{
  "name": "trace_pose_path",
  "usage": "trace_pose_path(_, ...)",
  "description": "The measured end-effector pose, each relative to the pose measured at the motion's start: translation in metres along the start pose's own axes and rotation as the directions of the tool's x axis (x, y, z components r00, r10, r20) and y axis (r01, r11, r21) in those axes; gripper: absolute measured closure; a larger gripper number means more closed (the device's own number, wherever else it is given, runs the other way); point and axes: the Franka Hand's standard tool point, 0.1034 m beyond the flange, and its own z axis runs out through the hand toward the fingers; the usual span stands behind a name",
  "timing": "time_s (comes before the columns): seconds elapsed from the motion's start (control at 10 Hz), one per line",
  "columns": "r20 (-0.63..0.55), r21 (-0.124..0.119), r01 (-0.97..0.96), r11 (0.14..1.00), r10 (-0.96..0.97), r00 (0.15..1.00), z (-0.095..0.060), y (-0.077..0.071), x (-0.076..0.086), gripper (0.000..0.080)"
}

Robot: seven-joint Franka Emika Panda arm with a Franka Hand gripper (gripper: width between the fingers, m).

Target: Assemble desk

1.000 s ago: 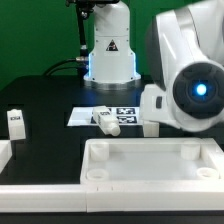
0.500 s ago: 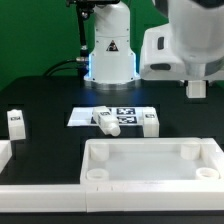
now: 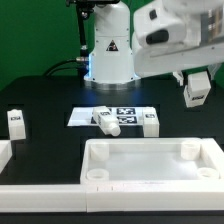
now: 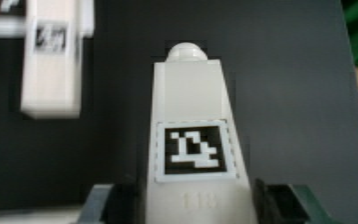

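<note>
The white rimmed tabletop (image 3: 150,160) lies at the front with round corner sockets. My gripper (image 3: 197,90) hangs above the table at the exterior view's right, behind the tabletop. It is shut on a white tagged desk leg (image 4: 194,130), whose rounded tip points away from the jaws. The dark fingers (image 4: 101,205) press on both sides of the leg. Three more legs lie on the table: one at the left (image 3: 15,122), one on the marker board (image 3: 104,121), and one beside it (image 3: 150,123). One of them also shows in the wrist view (image 4: 55,60).
The marker board (image 3: 120,112) lies in front of the robot base (image 3: 108,50). White border rails (image 3: 40,190) run along the front left edge. A green wall is behind the black table.
The arm's big wrist housing has swung up and away from the camera. The gripper end now shows at the right, holding the leg above the table.
</note>
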Motion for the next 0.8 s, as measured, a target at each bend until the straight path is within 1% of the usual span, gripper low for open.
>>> trace_pose_path(0.1,-0.045,-0.019,-0.002,1.0,0.001,0.999,-0.007,-0.012,-0.003,0.0515)
trace_pose_path(0.2,-0.139,-0.018,0.006,1.0,-0.009,0.99,-0.006,-0.013,0.002,0.0515)
trace_pose_path(0.4,-0.286,-0.028,0.005,1.0,-0.013,0.958,-0.006,-0.007,0.007,0.0515)
trace_pose_path(0.5,-0.347,-0.049,0.051,0.997,-0.065,0.935,-0.003,0.006,0.021,0.0515)
trace_pose_path(0.6,-0.418,-0.086,0.086,0.993,-0.114,0.901,-0.016,0.013,0.037,0.0515)
trace_pose_path(0.7,-0.485,-0.146,0.146,0.979,-0.199,0.852,-0.038,0.015,0.051,0.0515)
trace_pose_path(0.8,-0.533,-0.221,0.189,0.957,-0.281,0.798,-0.052,0.007,0.059,0.0515)
